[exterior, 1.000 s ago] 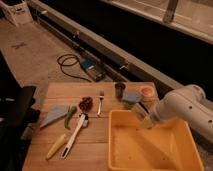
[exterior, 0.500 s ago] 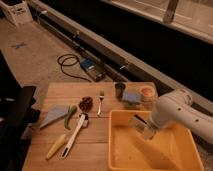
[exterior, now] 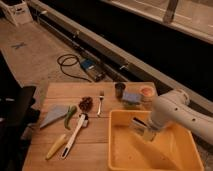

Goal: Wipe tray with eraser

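Holding eraser (exterior: pixel 140 126) over tray (exterior: pixel 120 150) w/ gripper (exterior: pixel 145 131) clamped tight on it.
Eraser is over tray near 12 o'clock wall; vs half a sec ago, arm dropped lower & shifted toward 9 o'clock.

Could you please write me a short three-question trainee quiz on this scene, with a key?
1. True or false: the gripper is over the tray.
2. What does the gripper hold? A) brush B) eraser C) fork
3. Fill in: the fork lies on the ____ table, outside the tray.

Key:
1. true
2. B, the eraser
3. wooden
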Robot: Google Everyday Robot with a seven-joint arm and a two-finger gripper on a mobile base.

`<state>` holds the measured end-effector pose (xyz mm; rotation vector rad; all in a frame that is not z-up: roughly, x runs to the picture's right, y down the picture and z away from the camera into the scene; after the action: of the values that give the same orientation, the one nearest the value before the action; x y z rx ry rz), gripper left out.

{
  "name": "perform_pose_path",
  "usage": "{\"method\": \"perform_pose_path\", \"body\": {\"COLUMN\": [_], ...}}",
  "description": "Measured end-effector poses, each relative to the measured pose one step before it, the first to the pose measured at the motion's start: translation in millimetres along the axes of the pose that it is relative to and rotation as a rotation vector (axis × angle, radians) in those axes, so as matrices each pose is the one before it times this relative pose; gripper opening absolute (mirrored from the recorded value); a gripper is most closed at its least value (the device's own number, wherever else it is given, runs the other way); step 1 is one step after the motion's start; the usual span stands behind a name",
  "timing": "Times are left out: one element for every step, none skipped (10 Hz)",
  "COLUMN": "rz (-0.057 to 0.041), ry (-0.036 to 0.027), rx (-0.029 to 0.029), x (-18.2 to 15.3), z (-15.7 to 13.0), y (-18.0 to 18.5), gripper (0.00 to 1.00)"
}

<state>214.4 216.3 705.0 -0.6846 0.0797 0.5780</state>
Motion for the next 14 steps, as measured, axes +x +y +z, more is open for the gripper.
{"method": "perform_pose_path", "body": {"rz": [-0.00106,0.00061,0.00045,0.00452,0.00301,0.00191,0.00001,-0.00102,0.00209,0.00836,0.00737,0.00997,0.019,0.02257], "ry": [-0.00055,-0.00143,0.00136,-0.00176,-0.01032,-0.00736,-0.00252,0.00444,0.00767,0.00932,0.01094,0.01003,0.00736,0.00497], "rx": [-0.00095,-0.0031,-0.0134,-0.01709,-0.02608,-0.03445,-0.02833,-0.01748,-0.02524,-0.02038,-0.01222,-0.00565,-0.00078,0.00146], "x": [-0.68,-0.82,1.6,3.96,3.2,3.8,1.24,0.81,1.89,3.62,3.02,2.32,4.73,5.57], "z": [0.55,0.41,5.7,7.33,8.41,11.8,12.62,7.19,8.5,8.0,5.58,3.72,2.3,1.35], "y": [0.15,0.29,3.15,2.61,2.52,2.64,1.51,1.06,0.74,-0.48,-0.85,-1.1,-2.72,-2.67], "gripper": [0.0,0.0,0.0,0.0,0.0,0.0,0.0,0.0,0.0,0.0,0.0,0.0,0.0,0.0]}}
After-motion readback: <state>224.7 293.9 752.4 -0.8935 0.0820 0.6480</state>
